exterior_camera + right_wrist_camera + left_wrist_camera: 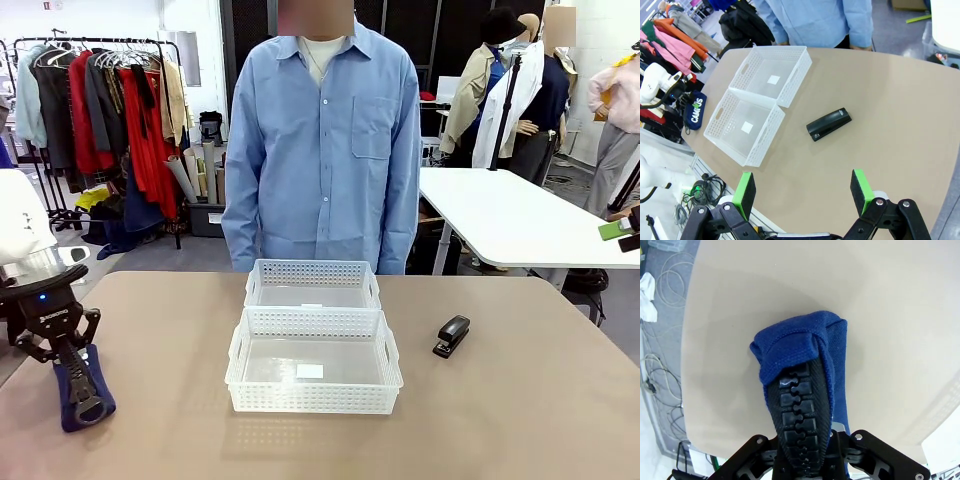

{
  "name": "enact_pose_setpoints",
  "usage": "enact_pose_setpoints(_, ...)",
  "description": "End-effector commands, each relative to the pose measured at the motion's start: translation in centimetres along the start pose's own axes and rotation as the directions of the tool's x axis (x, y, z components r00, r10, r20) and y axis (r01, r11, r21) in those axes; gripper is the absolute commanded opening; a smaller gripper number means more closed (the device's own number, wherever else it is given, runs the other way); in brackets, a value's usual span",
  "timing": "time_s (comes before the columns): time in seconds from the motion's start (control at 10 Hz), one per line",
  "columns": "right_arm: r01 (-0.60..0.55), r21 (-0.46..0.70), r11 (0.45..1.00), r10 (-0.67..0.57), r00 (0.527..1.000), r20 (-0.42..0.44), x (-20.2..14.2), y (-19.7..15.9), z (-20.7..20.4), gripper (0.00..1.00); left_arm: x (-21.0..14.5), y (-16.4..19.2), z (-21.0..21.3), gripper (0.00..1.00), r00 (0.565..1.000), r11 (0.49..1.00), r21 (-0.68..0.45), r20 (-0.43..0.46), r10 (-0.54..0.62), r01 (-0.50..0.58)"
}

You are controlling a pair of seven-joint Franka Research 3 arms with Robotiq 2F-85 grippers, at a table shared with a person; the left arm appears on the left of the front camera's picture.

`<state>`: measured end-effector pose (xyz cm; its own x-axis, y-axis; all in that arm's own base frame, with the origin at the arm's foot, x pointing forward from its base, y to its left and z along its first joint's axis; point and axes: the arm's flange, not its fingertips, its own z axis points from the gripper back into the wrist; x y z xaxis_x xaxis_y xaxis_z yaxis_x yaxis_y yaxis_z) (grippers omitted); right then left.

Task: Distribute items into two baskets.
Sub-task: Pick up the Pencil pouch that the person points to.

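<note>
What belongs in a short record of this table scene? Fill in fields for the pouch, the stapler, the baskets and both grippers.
pouch: blue, near the table edge on the robot's left
left gripper: shut on the pouch
stapler: black, lying on the table right of the baskets, untouched
near basket: white, no item inside
far basket: white, close behind the near one, no item inside
right gripper: open, holding nothing, above the table
</note>
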<state>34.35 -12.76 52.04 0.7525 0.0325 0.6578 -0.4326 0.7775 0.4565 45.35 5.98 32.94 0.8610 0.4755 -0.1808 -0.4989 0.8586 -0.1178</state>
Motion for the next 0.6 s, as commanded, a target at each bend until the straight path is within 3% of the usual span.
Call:
enact_pose_setpoints(0.0, -0.006, 0.022, 1.0, 0.005, 1.0, 0.024, 0.23, -0.05, -0.05, 1.0, 0.01, 0.0, 0.0, 0.0, 1.0, 1.0, 0.0, 0.001, 0.011, -0.011)
enact_pose_setpoints(0.5, -0.006, 0.022, 1.0, 0.005, 1.0, 0.024, 0.23, -0.05, -0.05, 1.0, 0.01, 0.0, 0.0, 0.0, 1.0, 1.0, 0.0, 0.001, 0.011, -0.011)
